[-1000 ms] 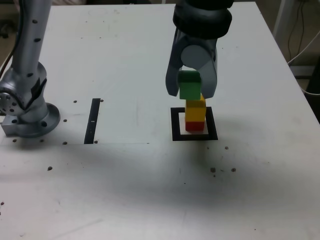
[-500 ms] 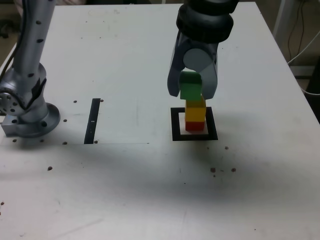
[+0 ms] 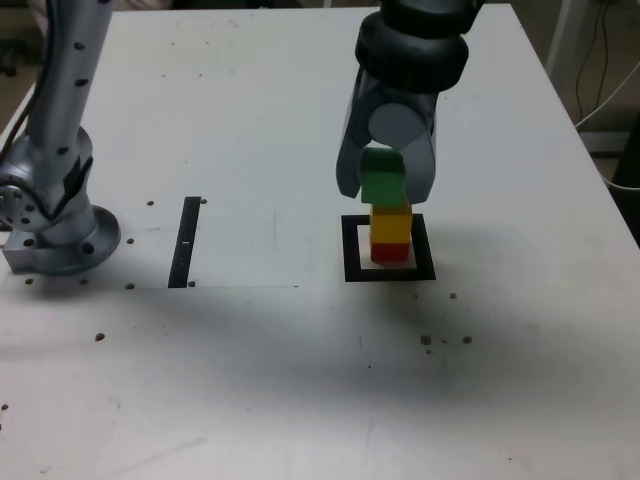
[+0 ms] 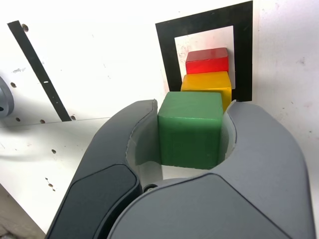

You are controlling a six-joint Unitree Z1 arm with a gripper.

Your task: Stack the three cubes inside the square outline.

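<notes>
A red cube [image 3: 391, 251] rests inside the black square outline [image 3: 351, 250], with a yellow cube [image 3: 392, 224] stacked on it. My gripper [image 3: 384, 186] is shut on the green cube [image 3: 382, 179], which sits right above the yellow one, shifted slightly toward the exterior view's left; whether they touch I cannot tell. The wrist view shows the green cube [image 4: 190, 129] pinched between both grey fingers [image 4: 119, 149], with the yellow cube [image 4: 208, 85], the red cube [image 4: 207, 60] and the square outline [image 4: 199, 22] beyond it.
A thin black strip [image 3: 185, 241] lies on the white table [image 3: 250, 120] at the exterior view's left of the outline. The arm's grey base [image 3: 55, 215] stands at the far left. The table's right edge runs near cables on the floor.
The gripper has moved down and slightly to the exterior view's right with the green cube, closing the gap above the yellow cube.
</notes>
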